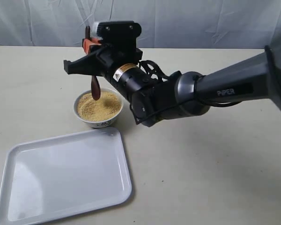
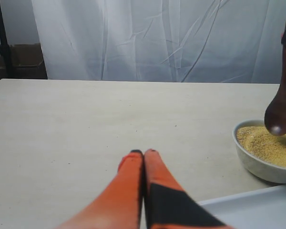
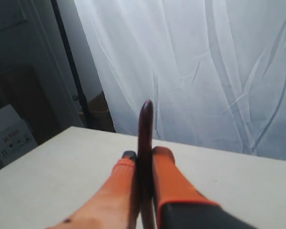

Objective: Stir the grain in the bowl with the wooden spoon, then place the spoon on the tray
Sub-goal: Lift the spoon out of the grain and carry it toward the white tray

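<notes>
The jaws of our right gripper (image 3: 144,155) are clamped on the slim handle of the wooden spoon (image 1: 95,88), which hangs upright with its scoop down over the bowl (image 1: 101,123). The jaws of our left gripper (image 2: 144,153) are pressed together with nothing between them. It hovers well above the table (image 1: 201,178), off to the side of the bowl.

We judge that we are in the stirring step. The scoop hangs in the air above the grain (image 1: 103,107), towards the left side of the mound. The tray (image 1: 61,187) has no spoon on it, so the placing step is not yet done.

For the next move we think the scoop must go into the grain and sweep round inside the bowl's wall. The grain is heaped close to the rim, so the strokes should be shallow and slow or granules will spill over. The bowl is small and nothing holds it, so a push against its wall could slide it.

The bowl stands just beside the tray's far edge, near that edge's right corner. We cannot tell whether they touch. To reach the tray the spoon must lift over the bowl's near rim and then the tray's low raised rim, which is a short way. The tray's flat surface gives ample room to lay the spoon down lengthwise. Our right arm reaches across the middle over the bowl's right side, and the table in front of it is open.
</notes>
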{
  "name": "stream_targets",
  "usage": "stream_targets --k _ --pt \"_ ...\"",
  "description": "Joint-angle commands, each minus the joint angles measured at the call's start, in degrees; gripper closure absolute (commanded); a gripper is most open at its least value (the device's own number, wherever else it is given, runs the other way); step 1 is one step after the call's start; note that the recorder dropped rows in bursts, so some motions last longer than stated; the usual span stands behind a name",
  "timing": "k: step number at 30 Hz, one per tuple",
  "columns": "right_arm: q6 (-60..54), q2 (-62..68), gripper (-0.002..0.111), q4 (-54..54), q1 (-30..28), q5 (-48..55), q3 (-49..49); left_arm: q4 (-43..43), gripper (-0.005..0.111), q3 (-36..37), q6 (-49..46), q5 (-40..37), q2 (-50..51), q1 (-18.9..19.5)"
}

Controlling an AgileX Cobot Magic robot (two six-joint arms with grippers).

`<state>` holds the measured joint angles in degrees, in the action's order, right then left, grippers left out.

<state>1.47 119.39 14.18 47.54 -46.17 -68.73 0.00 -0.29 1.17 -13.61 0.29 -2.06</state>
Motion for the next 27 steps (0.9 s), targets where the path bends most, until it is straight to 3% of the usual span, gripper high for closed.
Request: stream_targets --k 1,8,11,14,18,23,27 --pt "-1.47 -2.53 0.109 0.25 -0.19 1.14 -0.22 -0.30 0.106 0.29 -0.04 0.38 -0.29 0.26" --pt "-5.65 0.53 0.109 -0.75 -0.19 2.48 -0.22 -0.30 0.106 0.29 -0.04 0.38 -0.29 0.26" --pt "-5.65 -1.15 0.109 -0.85 -0.19 0.22 -0.22 -0.30 0.106 0.29 -0.04 0.38 -0.29 0.26" --pt "-4.41 -5.20 0.109 -1.19 -0.08 4.47 -0.22 -0.30 0.106 0.29 -0.04 0.38 -0.29 0.26" --pt "-2.81 -12.03 0.109 -6.01 -0.08 22.77 -0.68 -0.30 0.106 0.29 -0.04 0.38 -0.29 0.26" --pt "-3.50 -15.78 0.109 -14.18 -0.08 57.84 -10.95 -0.30 0.106 0.29 -0.04 0.38 -0.29 0.26" --pt "-16.09 -13.81 0.109 -10.15 1.05 74.45 -19.11 -0.30 0.106 0.29 -0.04 0.38 -0.29 0.26"
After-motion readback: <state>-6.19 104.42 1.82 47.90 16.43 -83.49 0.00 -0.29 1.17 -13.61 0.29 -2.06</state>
